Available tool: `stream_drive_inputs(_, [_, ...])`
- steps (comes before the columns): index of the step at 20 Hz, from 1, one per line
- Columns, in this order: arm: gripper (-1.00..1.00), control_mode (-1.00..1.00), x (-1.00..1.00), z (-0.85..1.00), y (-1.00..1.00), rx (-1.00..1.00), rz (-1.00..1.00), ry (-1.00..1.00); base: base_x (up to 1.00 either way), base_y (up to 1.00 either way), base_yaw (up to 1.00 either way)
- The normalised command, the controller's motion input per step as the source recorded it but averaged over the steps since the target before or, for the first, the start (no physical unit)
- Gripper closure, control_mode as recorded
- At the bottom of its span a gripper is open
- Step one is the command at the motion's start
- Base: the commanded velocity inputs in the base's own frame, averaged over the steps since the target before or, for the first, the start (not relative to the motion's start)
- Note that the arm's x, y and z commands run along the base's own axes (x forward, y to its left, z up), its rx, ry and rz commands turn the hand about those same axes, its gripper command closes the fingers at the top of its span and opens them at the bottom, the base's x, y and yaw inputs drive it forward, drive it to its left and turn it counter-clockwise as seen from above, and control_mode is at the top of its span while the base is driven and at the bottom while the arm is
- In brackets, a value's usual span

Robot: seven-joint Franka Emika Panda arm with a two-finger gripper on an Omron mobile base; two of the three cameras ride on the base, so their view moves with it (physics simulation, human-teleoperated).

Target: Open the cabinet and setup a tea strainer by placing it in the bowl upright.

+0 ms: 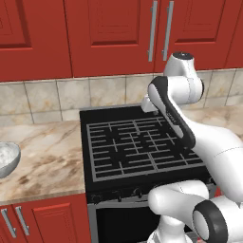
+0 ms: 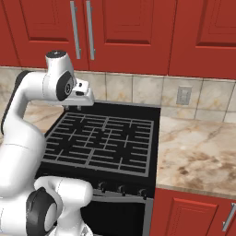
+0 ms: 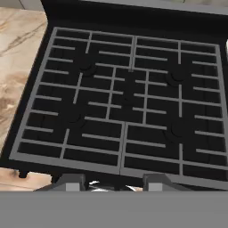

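The cabinet (image 1: 114, 33) (image 2: 124, 27) hangs above the stove with both red doors shut, and its two long silver handles (image 1: 153, 31) (image 2: 90, 27) meet at the middle. The tea strainer is hidden. At the left edge of the left base view, the silvery bowl (image 1: 7, 159) stands on the marble counter, partly cut off by the frame. My gripper (image 2: 74, 107) (image 3: 114, 183) hangs over the stove, pointing down and well below the handles. Its fingertips (image 3: 73, 182) stand apart with nothing between them.
A black stove (image 1: 137, 147) (image 3: 124, 102) with grey grates lies under the hand, its knobs (image 2: 122, 189) along the front. Marble counter (image 2: 198, 152) runs on both sides. A wall outlet (image 2: 184, 95) sits on the tiled backsplash. Red base cabinets (image 1: 47, 220) stand below.
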Motion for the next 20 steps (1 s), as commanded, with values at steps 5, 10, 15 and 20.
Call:
stream_drive_inputs(5, [-1.0,-1.0,-0.05,0.0,-0.15,0.0,-0.03,0.0,0.0,0.0,0.0])
stream_drive_inputs(10, [-1.0,-1.0,0.06,0.41,-0.67,0.08,-0.18,-0.07,0.0,0.0,0.0])
stream_drive_inputs(15, [-1.0,-1.0,0.0,0.89,-0.44,0.11,-0.15,-0.45,0.0,0.0,0.0])
stream_drive_inputs(20, [-1.0,-1.0,0.01,1.0,-0.21,0.04,-0.11,-0.5,0.0,0.0,0.0])
